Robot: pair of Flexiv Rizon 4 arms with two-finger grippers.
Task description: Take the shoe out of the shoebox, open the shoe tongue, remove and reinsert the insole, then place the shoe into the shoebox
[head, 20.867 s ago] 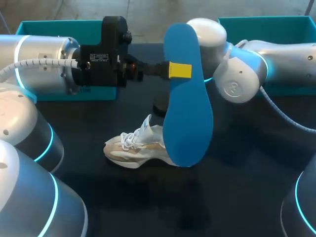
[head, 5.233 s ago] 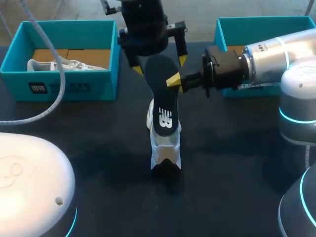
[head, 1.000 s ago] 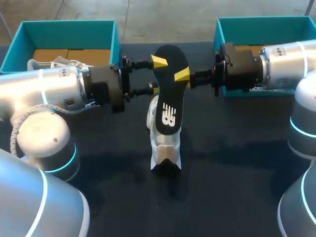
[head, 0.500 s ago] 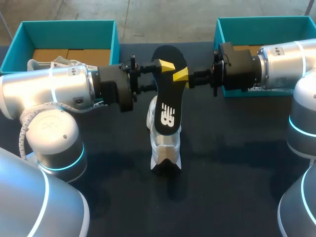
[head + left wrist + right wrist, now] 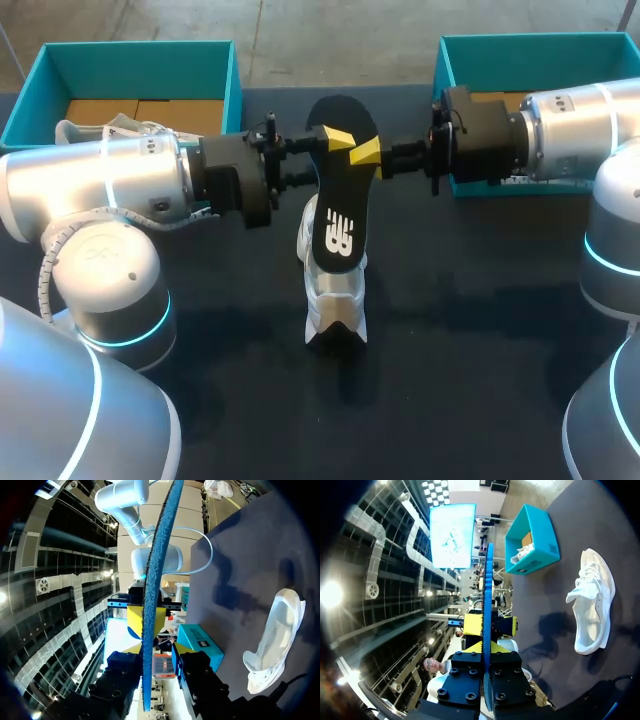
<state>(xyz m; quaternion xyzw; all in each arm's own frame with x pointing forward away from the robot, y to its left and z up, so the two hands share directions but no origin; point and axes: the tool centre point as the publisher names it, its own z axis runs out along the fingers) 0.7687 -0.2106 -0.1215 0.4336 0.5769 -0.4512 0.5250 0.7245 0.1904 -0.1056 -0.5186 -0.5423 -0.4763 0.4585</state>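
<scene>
Now insole (image 5: 340,200) hangs upright over table ctr, above white shoe (image 5: 335,300), whose toe points to 12 o'clock. R gripper (image 5: 368,152), in from 3 o'clock, is clamped on insole's upper part. L gripper (image 5: 325,158), from 9 o'clock, has fingers apart astride same end, w/ gap on one side. Teal shoebox (image 5: 225,70) at 10 o'clock holds second shoe (image 5: 90,130); other box (image 5: 540,40) at 2 o'clock.

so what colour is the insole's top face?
Black with a white logo. The insole shows this best in the head view.
</scene>
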